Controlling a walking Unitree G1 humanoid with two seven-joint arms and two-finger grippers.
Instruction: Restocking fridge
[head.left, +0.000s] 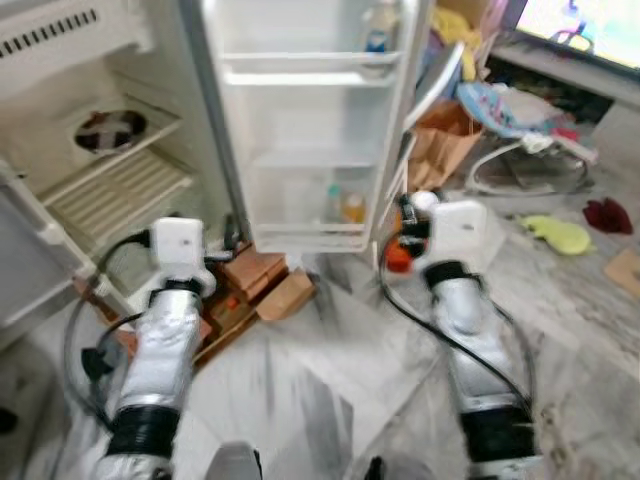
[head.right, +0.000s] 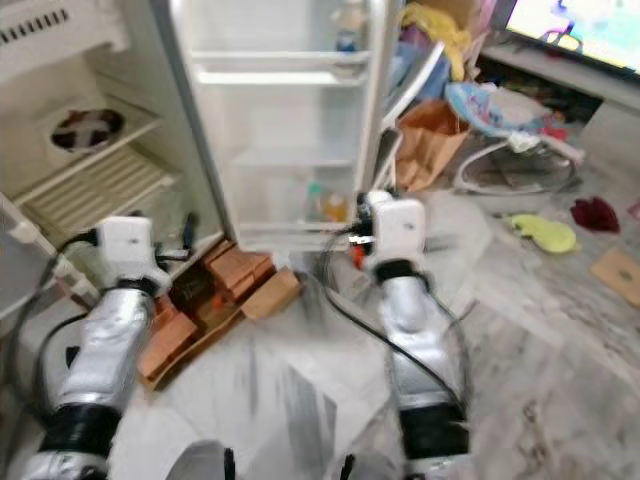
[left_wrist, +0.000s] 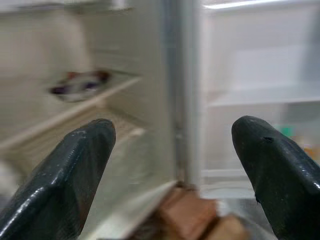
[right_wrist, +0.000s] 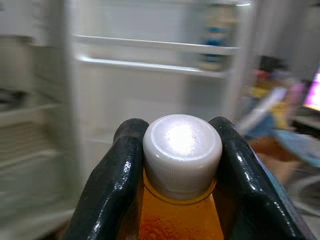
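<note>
The orange plastic bottle with a white ribbed cap (right_wrist: 181, 165) sits clamped at its neck in the right end effector (right_wrist: 181, 150), held before the open white fridge door (head.left: 300, 130). The left end effector (left_wrist: 172, 150) is spread wide, gripping nothing, facing the fridge's shelves (head.left: 115, 185).

Open door shelves (head.left: 300, 158); boxes (head.left: 255, 285) below

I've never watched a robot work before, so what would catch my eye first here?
Probably the right pincer, shut around an orange bottle with a white cap, facing the open fridge door. Next, the left pincer, open before the fridge shelves, and the boxes on the floor below.
</note>
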